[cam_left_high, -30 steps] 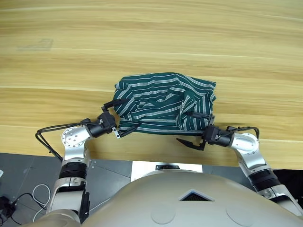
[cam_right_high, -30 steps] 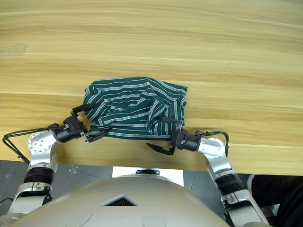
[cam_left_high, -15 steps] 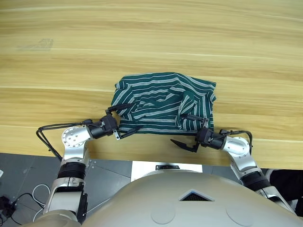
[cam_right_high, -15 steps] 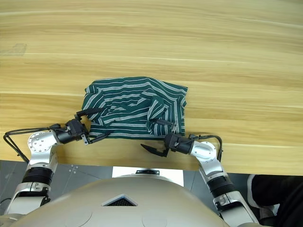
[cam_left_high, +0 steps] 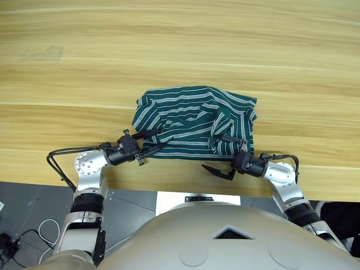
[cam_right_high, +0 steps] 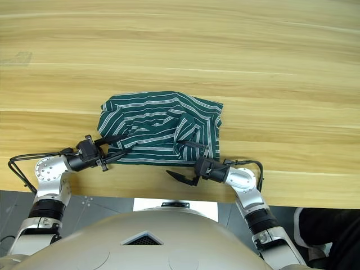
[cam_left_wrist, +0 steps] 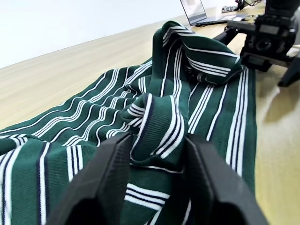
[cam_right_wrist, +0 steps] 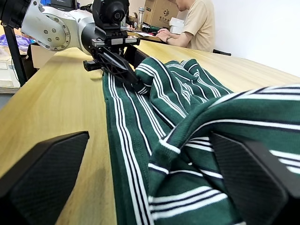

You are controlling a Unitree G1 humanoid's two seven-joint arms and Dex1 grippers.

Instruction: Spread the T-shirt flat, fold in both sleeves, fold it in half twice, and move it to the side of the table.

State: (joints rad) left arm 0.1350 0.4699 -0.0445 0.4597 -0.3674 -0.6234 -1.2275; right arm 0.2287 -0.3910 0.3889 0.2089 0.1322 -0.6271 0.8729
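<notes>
Left gripper [cam_left_high: 157, 138] sits low at the near-left corner of the dark green, white-striped fabric T-shirt [cam_left_high: 194, 115]. Its black fingers [cam_left_wrist: 110, 180] are drawn in narrow and pinch a raised fold of the shirt's near edge. In the left wrist view the striped fold bulges up out of the gap, with cloth touching both fingers. The T-shirt lies on the light wooden table [cam_left_high: 169, 50], about mid-span and close to the near edge, well apart from the far side. It is bunched, not flat. The left part lies fairly smooth with stripes running across, a rumpled ridge stands up right of centre, and the right side hangs in a folded flap. The near edge of the cloth runs roughly parallel to the table edge, with a strip of bare wood between them. Right gripper [cam_left_high: 209, 151] is at the near-right corner with its fingers spread wide. The far finger [cam_left_high: 225, 137] lies over the cloth at the flap, the near one rests on bare wood just beside the shirt, and nothing is clamped. In the right wrist view the shirt's corner lies in the gap between the two black fingers, and the left gripper sits farther off along the same edge.
</notes>
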